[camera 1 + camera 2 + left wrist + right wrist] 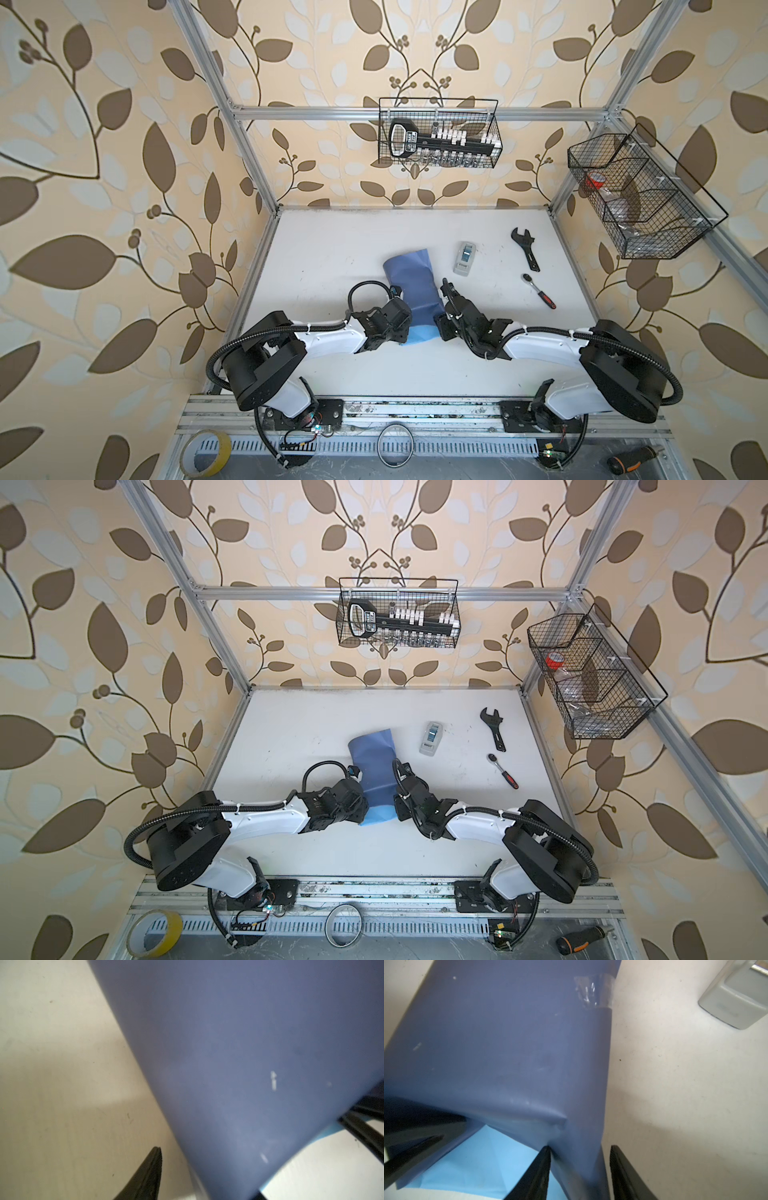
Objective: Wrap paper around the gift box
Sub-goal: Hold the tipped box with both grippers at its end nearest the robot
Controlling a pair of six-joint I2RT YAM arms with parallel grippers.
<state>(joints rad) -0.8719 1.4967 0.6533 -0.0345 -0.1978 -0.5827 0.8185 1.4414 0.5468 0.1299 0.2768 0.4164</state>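
The paper [415, 282] lies rolled into a slate-blue tube on the white table in both top views, and its near end shows the light sky-blue inner face [422, 334]. The gift box is hidden. My left gripper [207, 1167] stands at the tube's near left edge. One finger [153, 1167] is clear of the paper [249, 1043], the other is behind it. My right gripper [580, 1147] straddles the near right edge of the paper [508, 1043], jaws apart. One fingertip [547, 1153] touches the sheet; the other [614, 1155] is over bare table. Clear tape [593, 991] sits on the seam.
A grey-white tape dispenser [464, 258] stands right of the tube. A black wrench [525, 247] and a ratchet [539, 290] lie further right. Wire baskets [438, 133] hang on the frame at the back and right. A yellow tape roll [206, 453] lies by the front rail.
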